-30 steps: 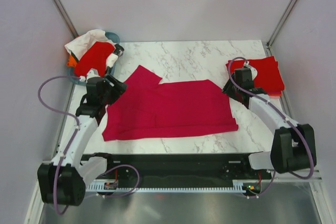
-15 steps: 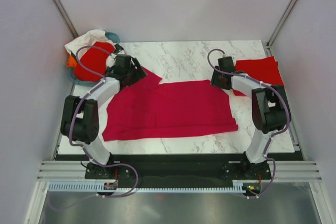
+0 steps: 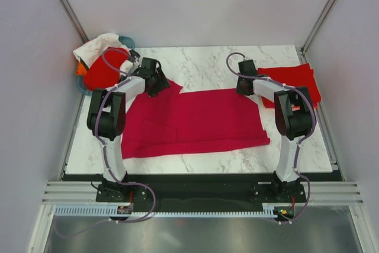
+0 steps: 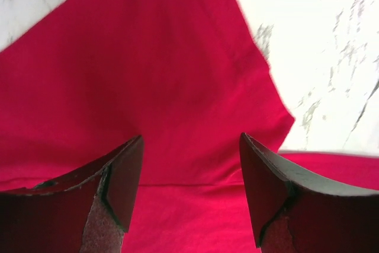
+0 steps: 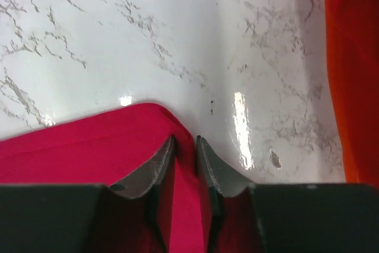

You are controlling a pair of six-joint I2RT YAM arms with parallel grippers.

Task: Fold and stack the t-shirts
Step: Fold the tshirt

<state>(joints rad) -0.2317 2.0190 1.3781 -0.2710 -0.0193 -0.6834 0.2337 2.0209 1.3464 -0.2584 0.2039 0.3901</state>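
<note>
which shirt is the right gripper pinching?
The crimson-pink shirt spread out flat: the right gripper pinches its far right corner. The folded red shirt by the right edge and the red shirt in the basket are not gripped.

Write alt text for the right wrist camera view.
The right gripper pinches a raised fold at the edge of a crimson shirt lying on a white marble table. A bright red shirt shows along the right edge.
</note>
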